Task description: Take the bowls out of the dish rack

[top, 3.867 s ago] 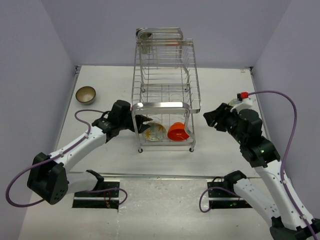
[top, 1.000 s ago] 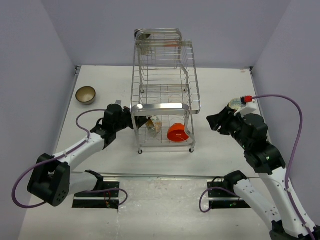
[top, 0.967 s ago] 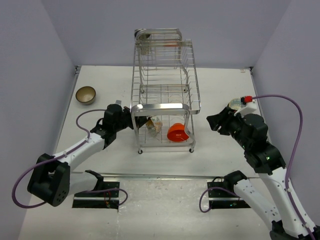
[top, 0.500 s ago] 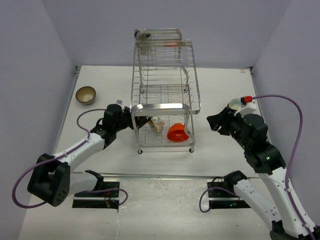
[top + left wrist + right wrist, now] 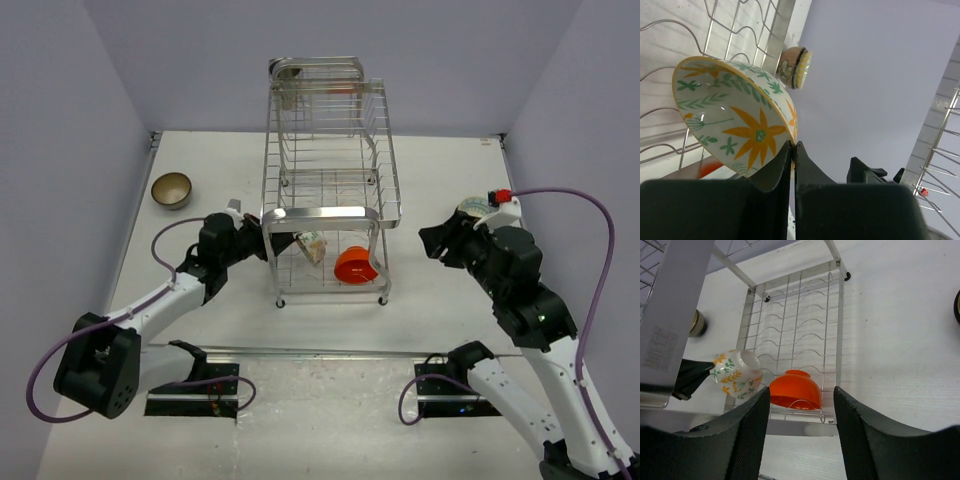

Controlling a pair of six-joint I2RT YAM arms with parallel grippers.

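The left claw (image 5: 280, 243) is clenched on the rim of the floral bowl (image 5: 735, 115); the left wrist view shows both fingers (image 5: 781, 167) pinched flat together on its lip. The bowl hangs tilted on its side, lifted off the wires at the left edge of the dish rack's (image 5: 320, 212) lower tier. As far as the overhead view shows, it is under the shiny front bar, so it looks not yet clear of the rack.

Just beside it, to the right on the same lower tier, the orange-red bowl (image 5: 796, 388) rests on its side on the wire grid, and nothing is touching it.

The right claw (image 5: 432, 240) hangs well apart from the rack on its right side. Its jaws are parted and hold nothing, and they face the lower tier.

Farther out, two bowls stand on the surface (image 5: 440, 170). The brown bowl (image 5: 171, 190) with the olive inside sits upright near the far left edge. A greenish bowl (image 5: 470, 207) sits close behind the right arm's wrist, partly hidden by it.

By this reading the job is about half done: two bowls are out, a third is gripped but has yet to be drawn out and set down, and the orange-red one is left. What lies at the far end of the upper tier is too small to tell.
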